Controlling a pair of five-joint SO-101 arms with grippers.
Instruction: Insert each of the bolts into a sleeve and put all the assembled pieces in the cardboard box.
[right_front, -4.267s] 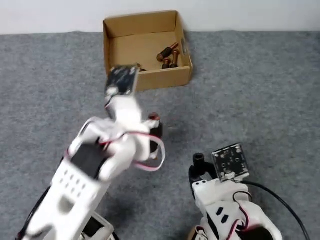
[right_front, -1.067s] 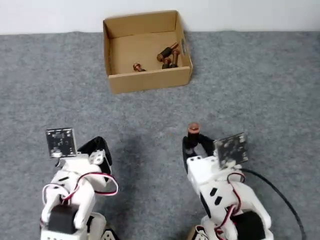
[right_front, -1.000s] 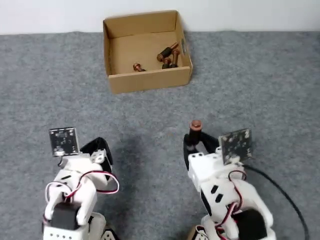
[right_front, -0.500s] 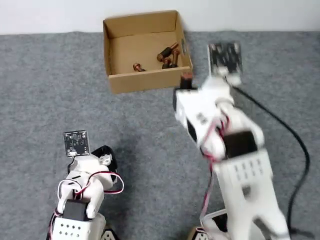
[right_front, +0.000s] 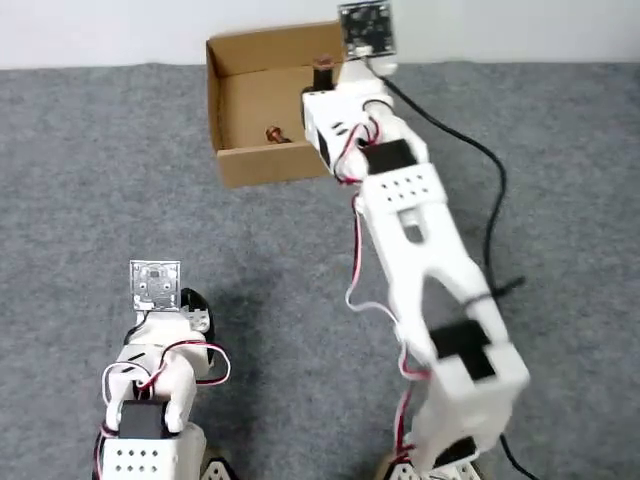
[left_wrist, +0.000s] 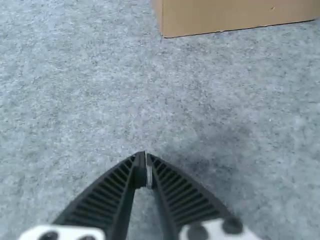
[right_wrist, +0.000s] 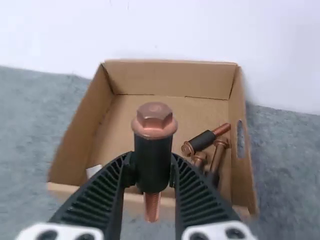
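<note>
The high view looks steeply down over the grey worktop (right_front: 100, 150) from above its near edge, taking in both arms and the cardboard box (right_front: 240, 165) at the far edge. The left wrist view sits low and close to the worktop, facing the far edge along the left pincer (left_wrist: 144, 167) and catching the box's near wall. The right wrist view looks past the right pincer (right_wrist: 151, 167) into that box from close by.

bolt (right_wrist: 154, 120): coppery metal | sleeve (right_wrist: 152, 165): matt black | box (right_wrist: 170, 80): cardboard | table (left_wrist: 225, 100): felt

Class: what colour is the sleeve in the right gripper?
The sleeve is black, clearest in right wrist view.
</note>
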